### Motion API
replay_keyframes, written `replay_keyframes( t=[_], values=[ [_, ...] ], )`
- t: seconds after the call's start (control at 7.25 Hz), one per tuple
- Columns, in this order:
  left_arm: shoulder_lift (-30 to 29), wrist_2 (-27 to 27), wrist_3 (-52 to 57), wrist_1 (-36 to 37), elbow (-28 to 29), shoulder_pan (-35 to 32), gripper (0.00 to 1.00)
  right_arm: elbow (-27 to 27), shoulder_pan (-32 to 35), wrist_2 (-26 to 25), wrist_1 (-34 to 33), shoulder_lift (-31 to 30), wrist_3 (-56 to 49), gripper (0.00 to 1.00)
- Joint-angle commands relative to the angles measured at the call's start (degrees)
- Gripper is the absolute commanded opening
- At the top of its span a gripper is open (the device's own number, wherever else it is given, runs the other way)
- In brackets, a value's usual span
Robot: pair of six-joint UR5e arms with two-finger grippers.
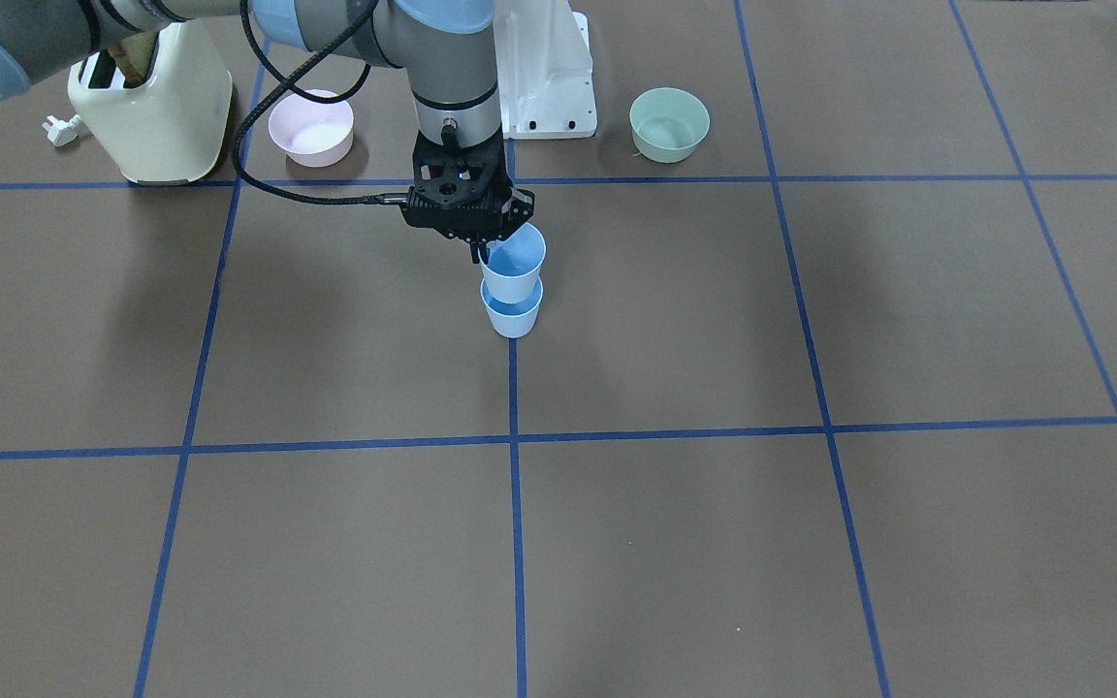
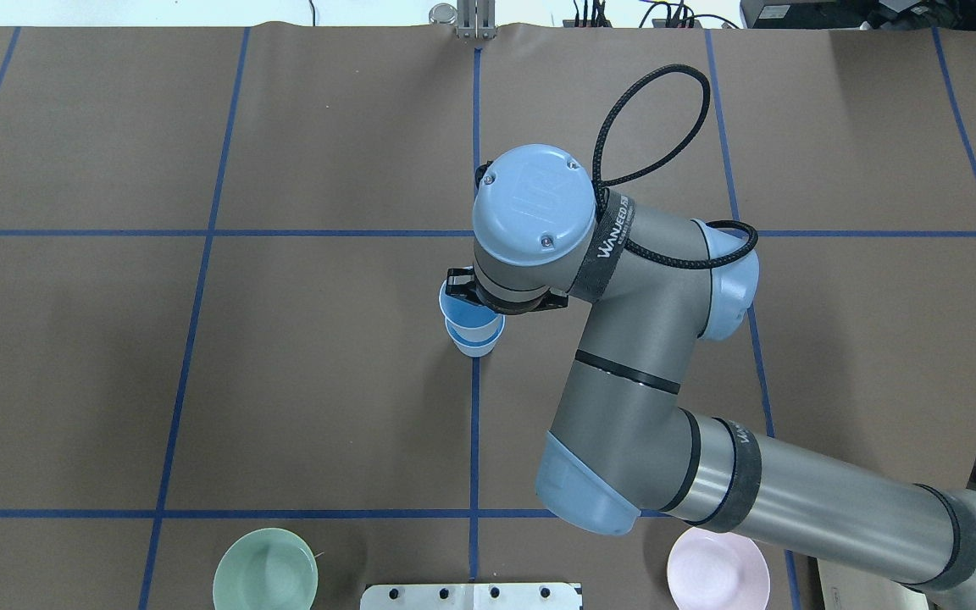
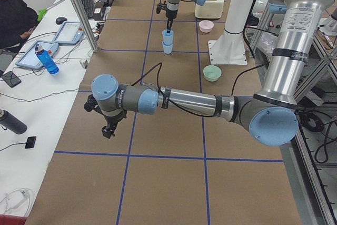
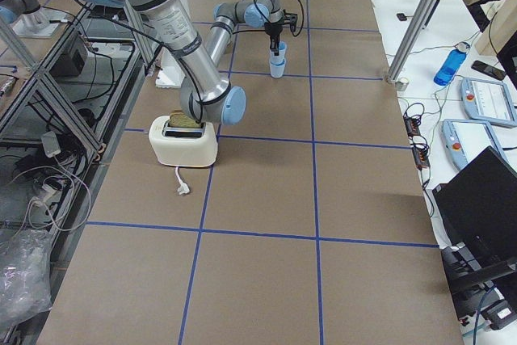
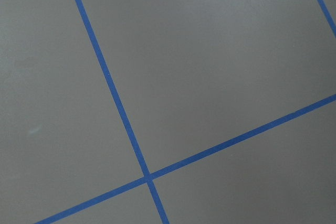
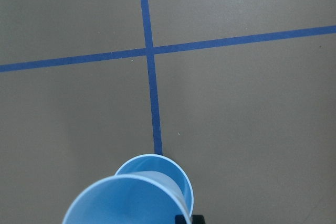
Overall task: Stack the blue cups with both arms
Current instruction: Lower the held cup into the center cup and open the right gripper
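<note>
Two pale-blue cups stand at the table's middle on a blue tape line. The lower blue cup rests upright on the table. The upper blue cup sits with its base in the lower cup's mouth, a little tilted. My right gripper is shut on the upper cup's rim from above; the wrist view shows both cups at its bottom edge. My left gripper shows only in the exterior left view, far from the cups, so I cannot tell whether it is open. The left wrist view shows only bare table.
A pink bowl, a cream toaster with its plug, a white pedestal and a mint-green bowl stand along the robot's edge of the table. Blue tape lines grid the brown table.
</note>
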Motion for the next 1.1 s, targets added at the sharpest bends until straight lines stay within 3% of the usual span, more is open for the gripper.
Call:
replay_keyframes(
  t=[0.0,0.41,0.69,0.97],
  values=[
    [0.1,0.0,0.0,0.0,0.0,0.0,0.98,-0.3,0.0,0.0,0.0,0.1,-0.1,0.00],
    [0.0,0.0,0.0,0.0,0.0,0.1,0.98,-0.3,-0.5,-0.4,0.2,0.0,-0.2,0.00],
    [0.0,0.0,-0.1,0.0,0.0,0.1,0.98,-2.0,-0.7,-2.0,6.2,-0.7,2.6,0.00],
    [0.1,0.0,-0.2,0.0,0.1,0.1,0.98,-2.6,-0.7,-2.6,6.6,-1.1,2.3,0.87]
  ],
)
